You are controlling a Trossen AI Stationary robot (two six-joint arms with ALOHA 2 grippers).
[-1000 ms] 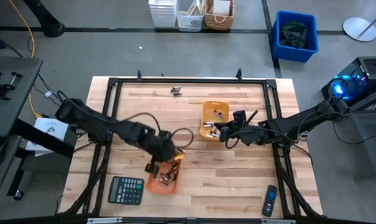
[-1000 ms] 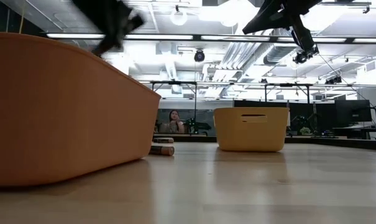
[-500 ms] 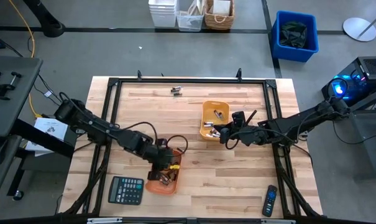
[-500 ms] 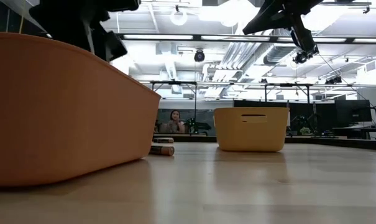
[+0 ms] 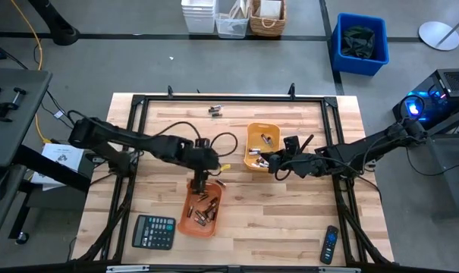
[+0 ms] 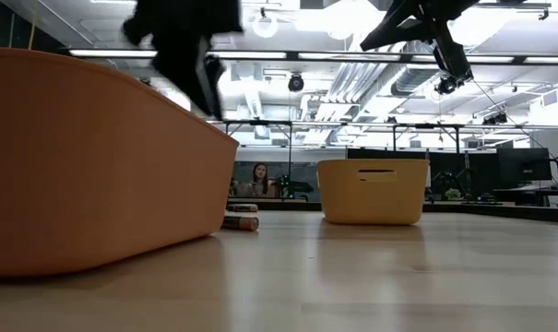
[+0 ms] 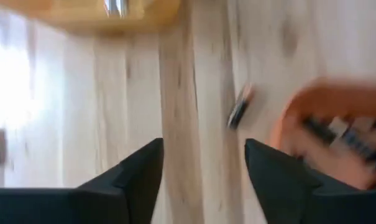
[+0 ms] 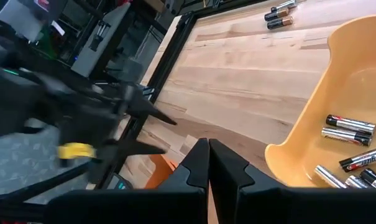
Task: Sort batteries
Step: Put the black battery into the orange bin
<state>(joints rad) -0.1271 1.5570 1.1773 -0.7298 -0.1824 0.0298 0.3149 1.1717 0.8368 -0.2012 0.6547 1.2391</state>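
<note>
Change: since half a second ago the left gripper (image 5: 198, 184) has lifted off the near orange tray and moved toward the table's middle, its fingers spreading; the right arm has not shifted.
Calculator (image 5: 153, 232): black, at the table's near left edge, just beside the near tray.
Left gripper: hangs above the far rim of the near tray, fingers (image 7: 128, 180) wide apart with nothing between them.
Near orange tray (image 5: 185, 224): left of centre, near side of the table; it fills the left of the low view (image 6: 85, 157).
Batteries in near tray (image 5: 202, 208): a loose heap of several cells lying flat inside.
Loose battery (image 7: 238, 107): 1 dark cell on bare wood just beside the near tray's rim, seen in the left wrist view.
Far group (image 5: 215, 111): 3 cells side by side near the far edge, well apart from both trays.
Far orange tray (image 5: 252, 134): right of centre.
Batteries in far tray (image 8: 348, 124): several cells lying inside it.
Right gripper (image 5: 268, 165): at the near right corner of the far tray, fingers (image 8: 197, 165) pressed together, empty.
Remote control (image 5: 330, 244): black, near right corner of the table.
</note>
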